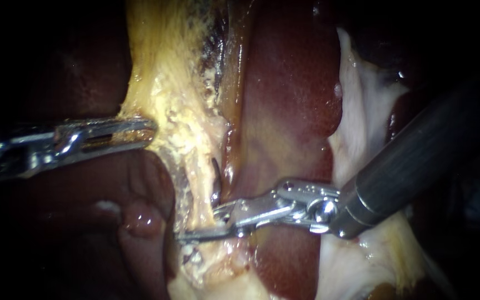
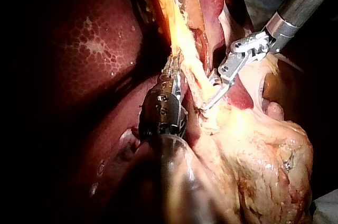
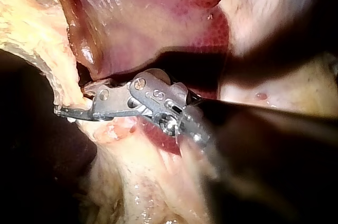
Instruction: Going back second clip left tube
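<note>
Two instruments: left instrument (image 1: 152,132), right instrument (image 1: 184,236). One liver (image 1: 290,100). One yellow tissue band (image 1: 162,72).

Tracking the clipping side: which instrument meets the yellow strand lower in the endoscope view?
The right instrument, on the thick dark shaft from the right; its tip reaches the yellow strand well below the left instrument.

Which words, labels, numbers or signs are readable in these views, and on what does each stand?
None can be read.
The liver bears no text.
Small marks on the right instrument are too small and blurred to read.
The left instrument shows no legible mark.
</note>
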Robot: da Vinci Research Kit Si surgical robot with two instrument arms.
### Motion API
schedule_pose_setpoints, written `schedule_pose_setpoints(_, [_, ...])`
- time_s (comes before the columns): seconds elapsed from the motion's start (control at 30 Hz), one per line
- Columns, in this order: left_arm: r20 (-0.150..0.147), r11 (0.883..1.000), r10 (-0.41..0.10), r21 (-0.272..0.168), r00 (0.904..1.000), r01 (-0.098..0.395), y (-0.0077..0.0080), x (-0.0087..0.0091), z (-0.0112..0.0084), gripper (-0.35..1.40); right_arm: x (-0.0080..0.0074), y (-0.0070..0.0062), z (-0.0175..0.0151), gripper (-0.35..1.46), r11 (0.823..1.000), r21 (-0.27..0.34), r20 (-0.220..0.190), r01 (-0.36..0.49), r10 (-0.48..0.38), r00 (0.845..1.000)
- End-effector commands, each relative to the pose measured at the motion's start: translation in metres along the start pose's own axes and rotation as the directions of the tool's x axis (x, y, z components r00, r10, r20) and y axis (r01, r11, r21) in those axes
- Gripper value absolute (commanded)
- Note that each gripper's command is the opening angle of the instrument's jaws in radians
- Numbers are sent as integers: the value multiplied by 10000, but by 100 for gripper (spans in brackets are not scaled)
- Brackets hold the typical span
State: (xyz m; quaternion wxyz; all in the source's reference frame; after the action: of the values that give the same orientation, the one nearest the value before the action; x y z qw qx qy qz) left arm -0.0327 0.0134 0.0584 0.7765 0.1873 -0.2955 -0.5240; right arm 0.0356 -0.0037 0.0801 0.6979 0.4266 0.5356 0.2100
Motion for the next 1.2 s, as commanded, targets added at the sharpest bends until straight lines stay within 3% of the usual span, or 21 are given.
schedule_pose_setpoints(0.03, [2,10000,-7,-12,10000,7,-1,0,-1,-35,0,-1,0,-35,10000,-2,0,0,0,10000])
schedule_pose_setpoints(0.17, [-1,10000,-15,-13,10000,15,-2,-1,-3,-35,1,-3,0,-29,10000,18,7,1,-1,10000])
schedule_pose_setpoints(0.23, [-2,10000,-19,-14,10000,19,-3,-1,-3,-35,3,-3,-1,19,10000,17,-2,-12,12,10000])
schedule_pose_setpoints(0.33, [-2,10000,-21,-15,10000,21,-3,-1,-3,-35,6,-2,-3,46,9998,-179,-98,-87,85,9999])
schedule_pose_setpoints(0.57, [-1,10000,-23,-17,10000,23,-5,-1,-5,-35,13,0,-21,58,9830,-913,-180,1592,-1615,9867])
schedule_pose_setpoints(0.7, [-1,10000,-27,-19,10000,27,-5,-1,-5,-35,16,-3,-45,59,9719,-981,-132,2138,-2161,9763])
schedule_pose_setpoints(0.8, [-2,10000,-26,-18,10000,26,-5,-1,-5,-35,21,-11,-68,59,9593,-996,-77,2643,-2664,9638])
schedule_pose_setpoints(0.93, [-2,10000,-26,-17,10000,26,-5,-1,-6,-35,33,-27,-102,59,9287,-1134,33,3530,-3550,9349])
schedule_pose_setpoints(1.2, [-1,10000,-26,-18,10000,26,-5,-1,-5,-35,76,-54,-165,59,8560,-1611,318,4912,-4930,8695])
